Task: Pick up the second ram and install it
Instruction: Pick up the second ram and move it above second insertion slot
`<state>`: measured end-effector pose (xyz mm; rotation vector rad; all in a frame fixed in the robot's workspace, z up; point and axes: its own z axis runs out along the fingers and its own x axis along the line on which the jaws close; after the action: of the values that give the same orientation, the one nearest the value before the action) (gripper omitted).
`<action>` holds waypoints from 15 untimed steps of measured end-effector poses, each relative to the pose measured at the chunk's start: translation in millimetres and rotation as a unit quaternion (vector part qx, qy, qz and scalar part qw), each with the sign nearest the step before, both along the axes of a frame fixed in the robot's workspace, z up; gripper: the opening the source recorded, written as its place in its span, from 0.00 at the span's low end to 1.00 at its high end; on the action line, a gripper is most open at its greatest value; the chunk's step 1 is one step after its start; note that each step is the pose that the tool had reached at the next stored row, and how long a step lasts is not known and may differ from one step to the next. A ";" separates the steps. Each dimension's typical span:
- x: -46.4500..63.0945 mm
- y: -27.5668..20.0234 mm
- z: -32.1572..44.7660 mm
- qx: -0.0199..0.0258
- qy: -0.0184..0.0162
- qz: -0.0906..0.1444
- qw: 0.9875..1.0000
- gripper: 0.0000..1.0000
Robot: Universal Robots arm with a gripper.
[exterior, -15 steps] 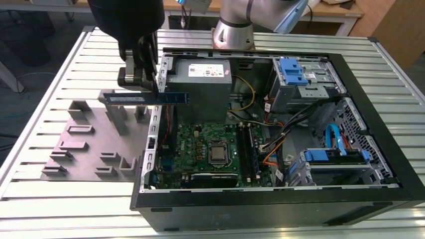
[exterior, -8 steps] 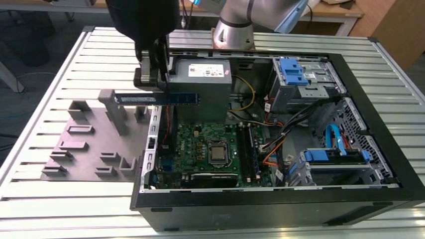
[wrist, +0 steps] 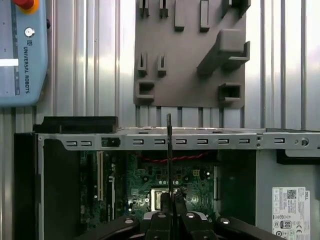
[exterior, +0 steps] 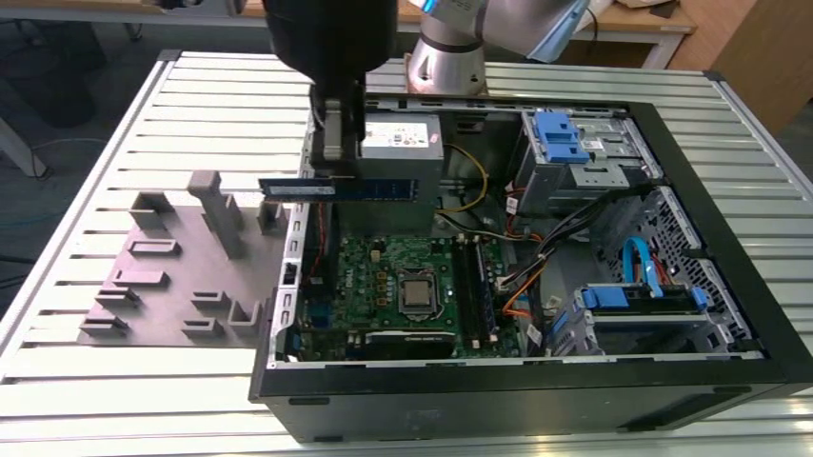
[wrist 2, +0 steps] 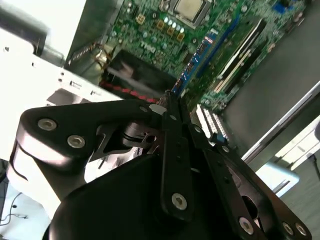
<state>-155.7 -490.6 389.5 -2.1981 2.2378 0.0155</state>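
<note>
My gripper (exterior: 333, 177) is shut on the second ram (exterior: 341, 188), a thin dark blue stick held level in the air. It hangs over the wall of the open computer case (exterior: 711, 286) on the exterior view's left, above the green motherboard (exterior: 381, 276). In the first wrist view the ram (wrist: 169, 150) shows edge-on, reaching out from the gripper (wrist: 170, 200) across the case wall. In the second wrist view the ram (wrist 2: 196, 61) sticks out of the gripper (wrist 2: 171, 102) over the board, with the long expansion slots (wrist 2: 240, 55) off to one side. The memory slots lie beside the processor socket (exterior: 416, 292).
A grey fixture plate (exterior: 178, 276) with upright holders lies on the slatted table on the exterior view's left of the case. Inside the case are a power supply (exterior: 400, 141), drive cages with blue latches (exterior: 559, 138) and loose cables (exterior: 534, 257). A teach pendant (wrist: 22, 50) rests on the table.
</note>
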 end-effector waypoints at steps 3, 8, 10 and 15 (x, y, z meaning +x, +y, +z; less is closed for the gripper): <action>9.9 0.0 -0.5 0.003 0.001 0.000 1.000 0.10; 24.8 0.0 -1.7 0.004 0.002 0.000 1.000 0.10; 29.6 0.0 -2.4 0.004 0.002 0.000 1.000 0.10; 41.4 0.0 -5.1 0.004 0.003 0.000 1.000 0.10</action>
<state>-114.3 -490.6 384.3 -2.1972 2.2368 0.0329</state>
